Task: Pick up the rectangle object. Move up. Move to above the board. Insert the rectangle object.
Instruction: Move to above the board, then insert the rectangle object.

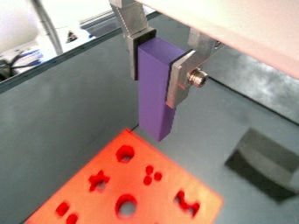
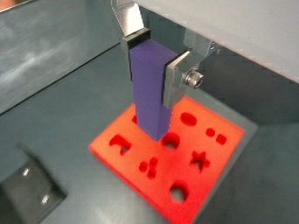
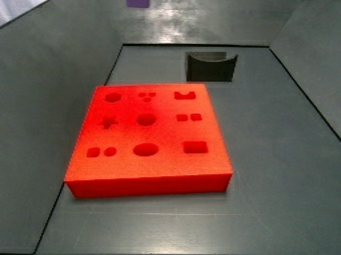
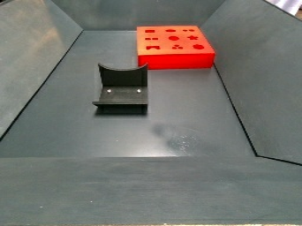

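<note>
- Gripper [image 1: 160, 59]: seen closest in both wrist views, raised clear of the floor; its two flat silver fingers [image 2: 177, 80] are clamped against opposite faces of the rectangle object.
- Rectangle object [image 1: 156, 87]: a slim, matte purple block held upright between the fingers, its lower end hanging free in the air above the board and touching nothing below. In a side view only a small purple patch [image 3: 138, 4] shows at the upper edge of the frame.
- Board [image 2: 176, 144]: a flat orange-red slab lying on the dark grey floor [image 4: 177, 124] beneath the held block; its top carries shaped cut-outs, among them circles, squares, a star and a rectangle [image 3: 196, 146]. All visible cut-outs are unfilled.
- Fixture [image 4: 120, 87]: a dark L-shaped bracket on a base plate, standing on the floor apart from the board; it appears beyond the board in a side view [image 3: 210, 65].
- Tray walls [image 4: 48, 62]: dark, sloping panels enclosing the floor on all visible sides.
</note>
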Robot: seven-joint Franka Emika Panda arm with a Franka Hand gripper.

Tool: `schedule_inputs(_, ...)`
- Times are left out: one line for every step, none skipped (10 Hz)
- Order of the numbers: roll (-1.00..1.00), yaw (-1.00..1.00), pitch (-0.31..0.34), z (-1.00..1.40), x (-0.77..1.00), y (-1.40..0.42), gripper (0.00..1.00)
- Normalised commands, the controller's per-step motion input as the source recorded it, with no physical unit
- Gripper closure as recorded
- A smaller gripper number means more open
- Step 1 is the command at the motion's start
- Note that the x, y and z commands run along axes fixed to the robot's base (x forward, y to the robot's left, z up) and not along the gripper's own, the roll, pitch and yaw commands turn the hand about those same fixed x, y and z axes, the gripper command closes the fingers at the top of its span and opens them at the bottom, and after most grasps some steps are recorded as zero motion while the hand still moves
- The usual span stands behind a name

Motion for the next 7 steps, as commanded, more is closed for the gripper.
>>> schedule_inputs(-0.01,-0.05,0.144,0.22,0.48,-0.84,1.0)
schedule_inputs(0.01,-0.01,0.137,0.15,0.35,-0.55,1.0)
schedule_inputs(0.02,-0.01,0.124,0.11,0.27,-0.39,1.0)
schedule_inputs(0.03,0.0,0.082,0.06,0.15,-0.2,1.0)
schedule_inputs(0.0,0.0,-0.004,-0.03,0.03,-0.03,1.0)
schedule_inputs(0.02,0.02,-0.024,-0.25,0.46,-0.38,1.0)
schedule_inputs(0.16,0.05,-0.121,-0.7,0.63,-0.76,1.0)
